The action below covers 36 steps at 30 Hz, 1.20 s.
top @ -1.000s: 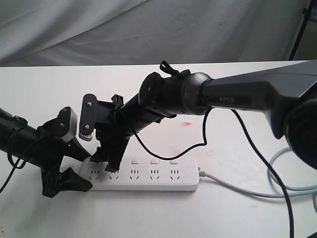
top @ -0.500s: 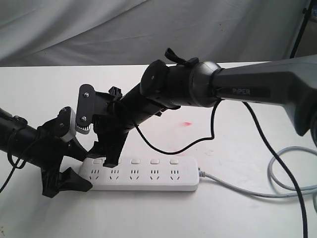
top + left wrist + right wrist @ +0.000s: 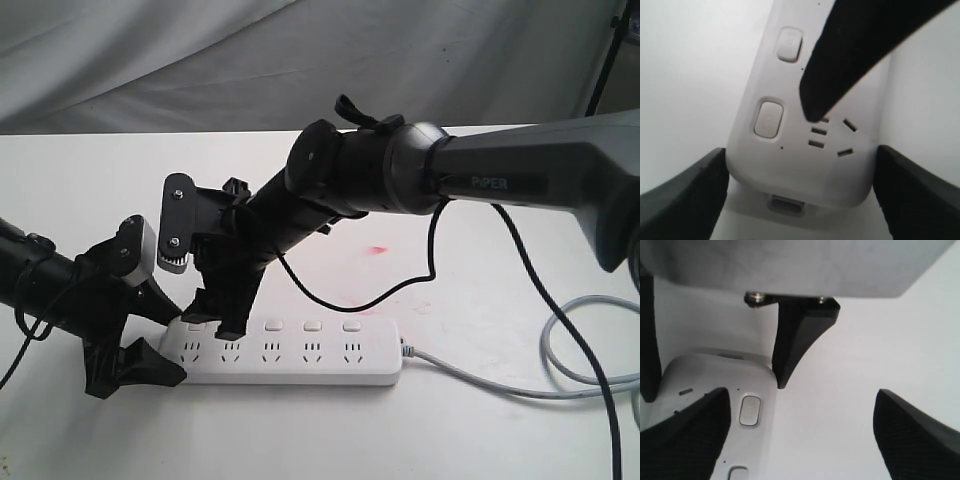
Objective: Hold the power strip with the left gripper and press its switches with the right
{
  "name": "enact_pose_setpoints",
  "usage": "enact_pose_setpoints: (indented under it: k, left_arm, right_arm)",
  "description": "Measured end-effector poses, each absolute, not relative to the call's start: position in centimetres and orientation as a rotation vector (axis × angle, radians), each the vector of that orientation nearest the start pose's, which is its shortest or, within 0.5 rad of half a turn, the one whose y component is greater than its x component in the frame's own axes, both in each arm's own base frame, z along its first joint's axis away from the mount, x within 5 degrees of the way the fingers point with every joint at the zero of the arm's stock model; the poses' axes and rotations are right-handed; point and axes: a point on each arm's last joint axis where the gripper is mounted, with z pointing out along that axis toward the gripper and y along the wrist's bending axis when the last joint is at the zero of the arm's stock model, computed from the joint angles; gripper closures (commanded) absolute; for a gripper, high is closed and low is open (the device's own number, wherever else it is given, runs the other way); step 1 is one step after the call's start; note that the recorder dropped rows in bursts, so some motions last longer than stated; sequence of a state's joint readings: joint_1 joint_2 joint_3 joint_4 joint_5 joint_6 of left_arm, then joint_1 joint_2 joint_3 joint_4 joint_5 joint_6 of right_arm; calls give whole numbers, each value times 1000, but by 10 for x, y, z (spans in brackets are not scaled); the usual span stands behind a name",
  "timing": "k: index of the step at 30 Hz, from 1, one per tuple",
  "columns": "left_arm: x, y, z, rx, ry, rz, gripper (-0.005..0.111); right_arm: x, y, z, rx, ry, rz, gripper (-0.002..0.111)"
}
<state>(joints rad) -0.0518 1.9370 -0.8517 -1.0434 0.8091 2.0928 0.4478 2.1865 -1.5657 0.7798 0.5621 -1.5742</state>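
The white power strip (image 3: 300, 352) lies along the table's front, and my left gripper (image 3: 178, 345) is shut on its left end. In the left wrist view both black jaws press the sides of the power strip (image 3: 800, 165). My right gripper (image 3: 215, 322) hangs open over that same end. One of its fingers (image 3: 840, 65) points down beside the two nearest switches (image 3: 769, 119), its tip over the first socket; contact cannot be told. In the right wrist view the right gripper (image 3: 801, 400) spans the strip's edge, two switches (image 3: 750, 410) showing between the jaws. Three more switches (image 3: 312, 325) show further right.
The strip's grey cable (image 3: 480, 380) runs right and loops near the table's right edge. A thin black cable (image 3: 400, 285) hangs from the right arm over the table. There is a small red mark (image 3: 377, 249) on the white tabletop. A grey cloth hangs behind.
The right arm's forearm has swung up and its wrist shifted slightly, the open fingers staying over the strip's left end. The left gripper keeps its hold unchanged.
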Motion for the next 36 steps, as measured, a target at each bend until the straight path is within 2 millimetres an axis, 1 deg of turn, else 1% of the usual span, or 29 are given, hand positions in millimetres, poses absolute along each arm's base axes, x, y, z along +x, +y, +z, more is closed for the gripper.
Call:
enact_pose_setpoints:
  k: [12,22,33,34,36]
  left_arm:
    - [294,-72,103,1586,2074,-701,78]
    - [294,-72,103,1586,2074,-701,78]
    - [294,-72,103,1586,2074,-701,78]
    - [294,-72,103,1586,2074,-701,78]
    - [294,-72,103,1586,2074,-701,78]
  right_arm:
    - [409,229,153,-1648,1887,236,36]
    - [417,211,151,-1593,1951,219,36]
    - [415,211,150,-1599,1960,236,36]
    - [415,211,149,-1599,1963,242,36]
    - [416,211,141,-1608,1976,249,36]
